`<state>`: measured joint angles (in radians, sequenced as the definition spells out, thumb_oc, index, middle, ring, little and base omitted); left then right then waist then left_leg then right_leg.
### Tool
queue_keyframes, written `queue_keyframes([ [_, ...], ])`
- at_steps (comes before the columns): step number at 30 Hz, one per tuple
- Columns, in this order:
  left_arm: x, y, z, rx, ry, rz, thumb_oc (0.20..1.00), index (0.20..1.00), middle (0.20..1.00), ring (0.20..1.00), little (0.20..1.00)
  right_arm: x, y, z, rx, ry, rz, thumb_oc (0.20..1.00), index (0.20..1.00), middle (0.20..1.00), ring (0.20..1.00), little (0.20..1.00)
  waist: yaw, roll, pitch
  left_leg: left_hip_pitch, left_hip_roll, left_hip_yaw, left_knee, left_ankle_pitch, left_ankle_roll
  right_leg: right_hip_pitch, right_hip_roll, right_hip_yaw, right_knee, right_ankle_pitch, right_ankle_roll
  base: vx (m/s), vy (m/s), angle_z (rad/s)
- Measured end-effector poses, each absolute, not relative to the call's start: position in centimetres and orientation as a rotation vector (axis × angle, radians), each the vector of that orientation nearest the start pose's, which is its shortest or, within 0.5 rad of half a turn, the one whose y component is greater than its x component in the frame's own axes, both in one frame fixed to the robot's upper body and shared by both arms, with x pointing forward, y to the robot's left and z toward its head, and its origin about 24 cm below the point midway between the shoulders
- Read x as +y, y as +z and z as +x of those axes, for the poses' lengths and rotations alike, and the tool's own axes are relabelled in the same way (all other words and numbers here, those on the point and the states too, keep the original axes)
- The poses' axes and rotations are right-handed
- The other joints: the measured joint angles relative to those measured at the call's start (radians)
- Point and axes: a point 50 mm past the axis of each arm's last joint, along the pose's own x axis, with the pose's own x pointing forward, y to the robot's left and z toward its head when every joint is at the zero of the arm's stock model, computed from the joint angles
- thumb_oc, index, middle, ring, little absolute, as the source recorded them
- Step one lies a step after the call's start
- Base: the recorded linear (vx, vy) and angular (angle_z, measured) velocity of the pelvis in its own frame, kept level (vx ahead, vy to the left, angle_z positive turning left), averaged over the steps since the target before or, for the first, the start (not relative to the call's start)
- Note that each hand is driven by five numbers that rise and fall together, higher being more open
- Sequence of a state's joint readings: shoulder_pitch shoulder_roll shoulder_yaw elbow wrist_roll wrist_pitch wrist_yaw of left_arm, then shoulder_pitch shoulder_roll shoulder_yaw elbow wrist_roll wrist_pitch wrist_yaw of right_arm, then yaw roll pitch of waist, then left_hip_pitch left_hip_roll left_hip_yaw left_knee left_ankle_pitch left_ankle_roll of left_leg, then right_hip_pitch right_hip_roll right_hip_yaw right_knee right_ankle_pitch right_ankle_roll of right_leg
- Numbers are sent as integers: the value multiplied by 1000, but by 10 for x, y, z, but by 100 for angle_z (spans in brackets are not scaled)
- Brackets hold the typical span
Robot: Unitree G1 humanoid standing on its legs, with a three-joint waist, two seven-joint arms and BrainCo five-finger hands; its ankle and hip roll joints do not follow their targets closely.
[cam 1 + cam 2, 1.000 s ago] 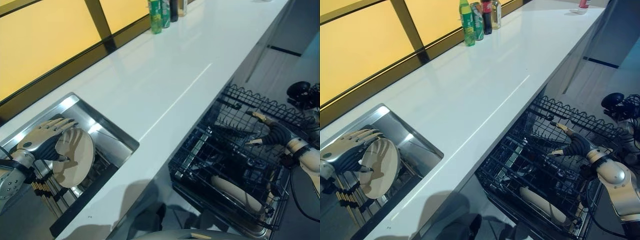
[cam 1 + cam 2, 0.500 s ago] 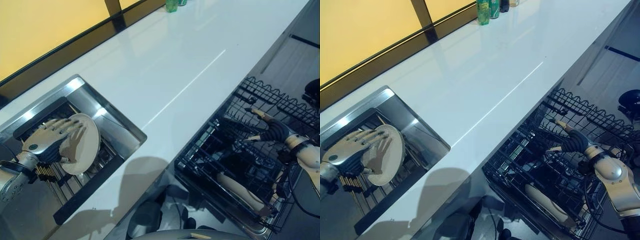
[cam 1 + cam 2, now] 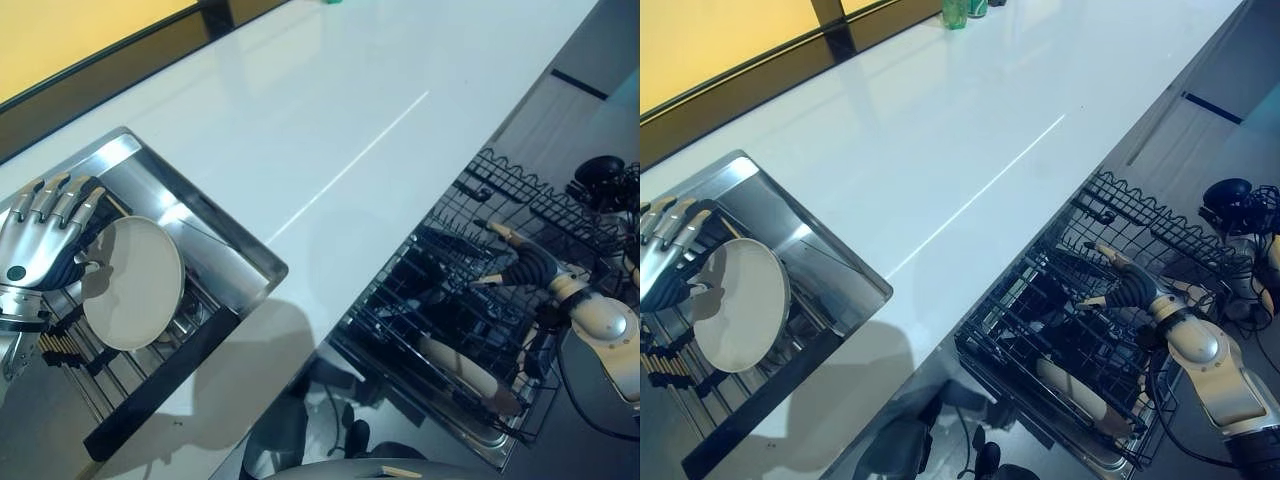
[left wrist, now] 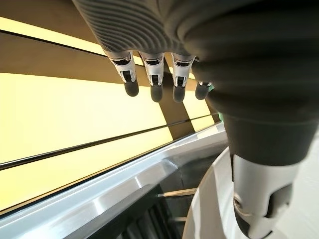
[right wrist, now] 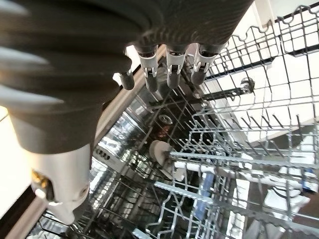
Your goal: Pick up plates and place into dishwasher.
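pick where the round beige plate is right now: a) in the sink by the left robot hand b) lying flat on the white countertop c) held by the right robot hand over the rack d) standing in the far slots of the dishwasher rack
a: the plate sits inside the steel sink, with the left robot hand at its edge.
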<state>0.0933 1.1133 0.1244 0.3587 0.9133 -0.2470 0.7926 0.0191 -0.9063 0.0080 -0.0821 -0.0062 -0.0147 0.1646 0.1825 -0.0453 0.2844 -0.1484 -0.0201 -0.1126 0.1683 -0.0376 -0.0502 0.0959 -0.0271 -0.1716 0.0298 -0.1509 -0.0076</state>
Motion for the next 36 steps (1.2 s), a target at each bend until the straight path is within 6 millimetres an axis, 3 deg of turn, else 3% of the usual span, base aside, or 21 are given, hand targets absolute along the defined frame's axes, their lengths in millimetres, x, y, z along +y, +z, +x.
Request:
queue_keyframes([
  [10, 358, 155, 230, -526, 336, 1956, 1000, 1000, 1000, 1000, 1000, -275, 125, 253, -17, 188, -912, 1000, 1000, 1000, 1000, 1000, -1, -18, 23, -43, 8, 1, 21, 0, 0, -36, 9, 5, 1, 12, -3, -27, -18, -1],
  [14, 358, 173, 238, -568, 371, 1993, 1000, 1000, 1000, 1000, 1000, -270, 127, 258, -43, 186, -904, 1000, 1000, 1000, 1000, 1000, 1, -32, 42, -87, 18, 3, 40, 0, 0, -73, 19, 11, 2, 25, -6, -73, -25, -4],
  [23, 353, 214, 255, -613, 361, 2019, 1000, 1000, 1000, 1000, 1000, -264, 136, 266, -94, 175, -895, 1000, 1000, 1000, 1000, 1000, 4, -29, 107, -146, 21, 24, 51, 12, 17, -136, 16, 29, 8, 49, 4, -47, 53, -6],
  [29, 345, 237, 266, -554, 240, 2076, 1000, 1000, 1000, 1000, 1000, -264, 142, 270, -110, 165, -901, 1000, 1000, 1000, 1000, 1000, 0, -21, 127, -178, 20, 26, 51, 15, 19, -172, 15, 29, 15, 49, 4, -22, 44, -1],
  [36, 339, 233, 272, -497, 128, 2073, 1000, 1000, 1000, 1000, 1000, -266, 152, 277, -134, 152, -907, 1000, 1000, 1000, 1000, 1000, -2, -12, 136, -175, 18, 28, 40, 17, 19, -171, 13, 29, 10, 49, 4, -1, 6, 0],
])
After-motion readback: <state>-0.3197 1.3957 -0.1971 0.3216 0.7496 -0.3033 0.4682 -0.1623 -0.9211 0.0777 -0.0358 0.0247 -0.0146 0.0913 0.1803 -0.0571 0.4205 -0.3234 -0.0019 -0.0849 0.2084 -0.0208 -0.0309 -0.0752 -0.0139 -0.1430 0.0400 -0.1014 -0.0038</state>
